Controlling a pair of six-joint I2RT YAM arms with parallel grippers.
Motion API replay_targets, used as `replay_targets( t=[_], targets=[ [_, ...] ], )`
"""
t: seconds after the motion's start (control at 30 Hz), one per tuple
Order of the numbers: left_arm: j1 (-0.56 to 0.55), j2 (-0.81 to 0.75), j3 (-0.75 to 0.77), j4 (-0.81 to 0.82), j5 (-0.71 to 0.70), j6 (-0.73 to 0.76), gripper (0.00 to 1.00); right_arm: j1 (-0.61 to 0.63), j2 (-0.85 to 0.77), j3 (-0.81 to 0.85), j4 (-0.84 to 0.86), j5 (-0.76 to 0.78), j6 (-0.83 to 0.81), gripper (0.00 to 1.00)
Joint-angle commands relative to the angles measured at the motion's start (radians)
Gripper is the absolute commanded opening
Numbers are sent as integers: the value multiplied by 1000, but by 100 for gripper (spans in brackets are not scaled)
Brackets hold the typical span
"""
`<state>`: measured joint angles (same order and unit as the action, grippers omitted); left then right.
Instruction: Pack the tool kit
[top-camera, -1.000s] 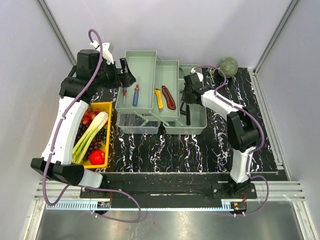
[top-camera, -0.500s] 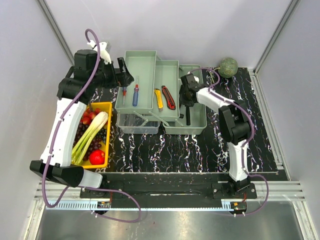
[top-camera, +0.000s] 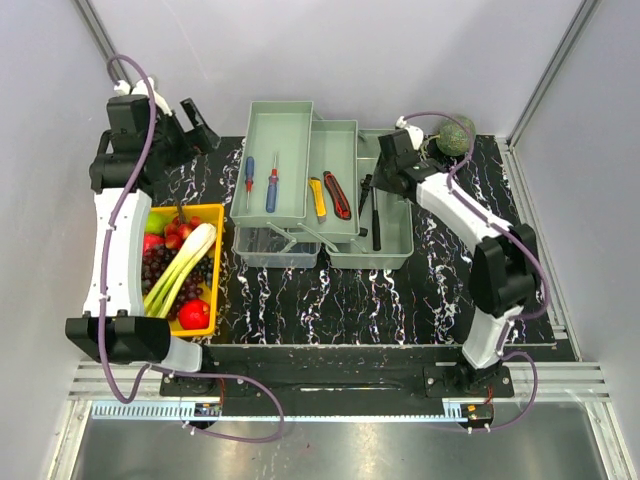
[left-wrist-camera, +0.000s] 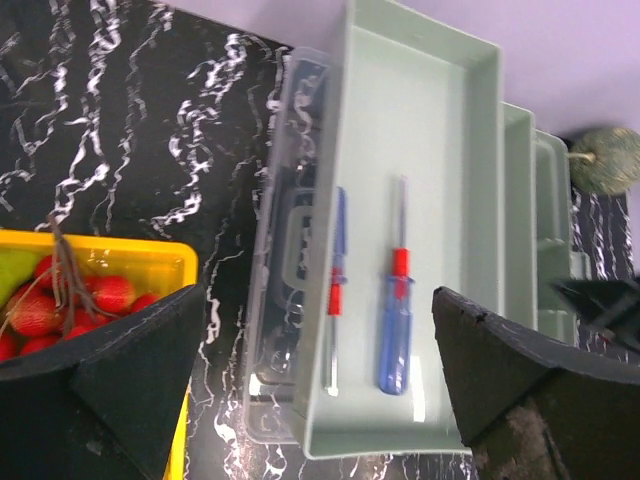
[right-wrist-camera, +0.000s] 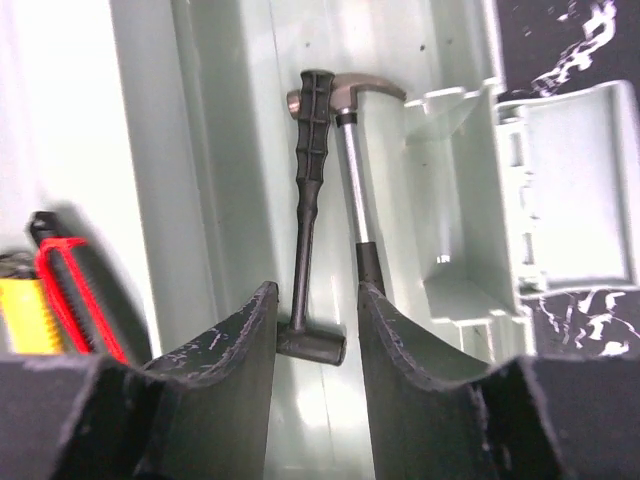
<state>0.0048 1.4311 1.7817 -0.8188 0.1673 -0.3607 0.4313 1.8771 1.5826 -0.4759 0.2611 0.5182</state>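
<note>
The tool kit (top-camera: 285, 125) lies fanned open, both hammers (right-wrist-camera: 310, 130) in its base just below our right tool (right-wrist-camera: 315, 295), jaws apart and empty; our left tool (left-wrist-camera: 318, 300), also apart, hangs to the left of the screwdrivers (left-wrist-camera: 395, 320). We judge folding the trays (top-camera: 335, 150) comes next

bright, even overhead light cast only soft shadows. the toolbox (right-wrist-camera: 60, 120) wall bleached almost white at the left of the right wrist view. fingers (left-wrist-camera: 130, 390) of the left gripper (left-wrist-camera: 318, 300) looked dark and slightly soft near the lens.
</note>
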Motion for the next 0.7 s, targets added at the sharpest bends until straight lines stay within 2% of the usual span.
replay_targets(
  t=[0.0, 0.1, 0.23, 0.3, 0.5, 0.67],
  targets=[
    [66, 54, -76, 115, 29, -21, 97, -32, -140, -53, 10, 83, 0, 42],
    [70, 94, -137, 162, 43, 61, 87, -81, -202, -91, 10, 32, 12, 43],
    [70, 184, -159, 165, 95, 150, 81, -186, -237, -151, 31, -188, 23, 46],
    [72, 235, -162, 156, 103, 158, 77, -222, -252, -185, 34, -235, 37, 46],
    [69, 373, -186, 165, 242, 161, 66, -293, -309, -283, 72, -329, 106, 46],
    [58, 411, -232, 228, 319, 151, 64, -315, -331, -328, 74, -341, 120, 45]
  ],
)
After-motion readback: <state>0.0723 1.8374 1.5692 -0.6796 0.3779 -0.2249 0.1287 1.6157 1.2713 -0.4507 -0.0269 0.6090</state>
